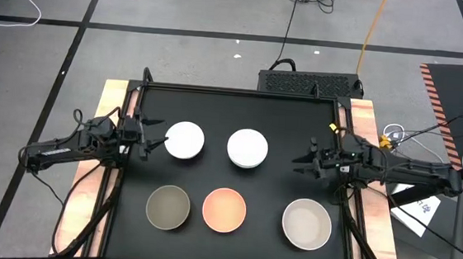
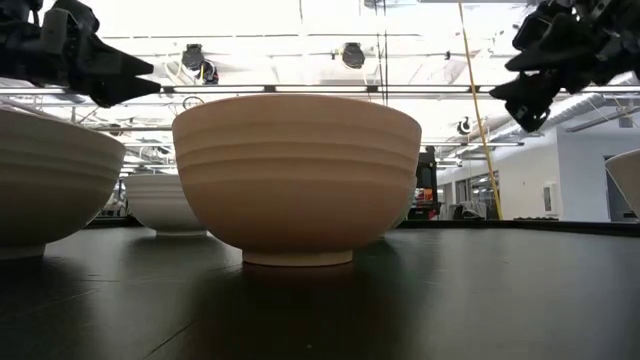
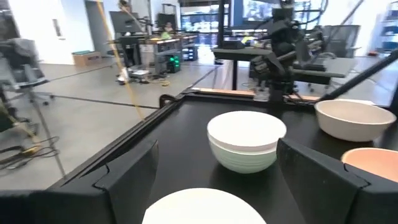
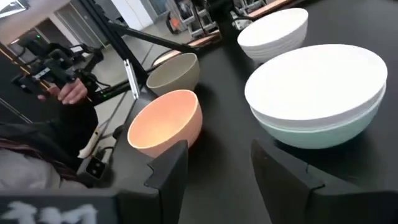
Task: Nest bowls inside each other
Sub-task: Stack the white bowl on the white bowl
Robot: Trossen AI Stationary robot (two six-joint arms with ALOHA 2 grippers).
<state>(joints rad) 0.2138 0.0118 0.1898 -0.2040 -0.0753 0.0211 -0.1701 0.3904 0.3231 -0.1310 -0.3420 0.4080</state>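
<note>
Five bowl positions show on the black table (image 1: 242, 105). At the far left stands a white bowl (image 1: 185, 140). Beside it, a second white bowl (image 4: 314, 78) sits nested inside a mint green bowl (image 4: 323, 129). Along the near side stand an olive-grey bowl (image 1: 167, 206), a peach-orange bowl (image 1: 224, 209) and a beige bowl (image 1: 306, 223), each on its base. My left gripper (image 1: 158, 138) is open, level, just left of the far-left white bowl. My right gripper (image 1: 297, 160) is open, right of the nested pair, with nothing between its fingers.
Raised rails and wooden strips (image 1: 363, 123) border the table on the left and right. A person's hand (image 4: 74, 92) shows beyond the table's near edge in the right wrist view. Bare table lies between the two rows of bowls (image 1: 236, 179).
</note>
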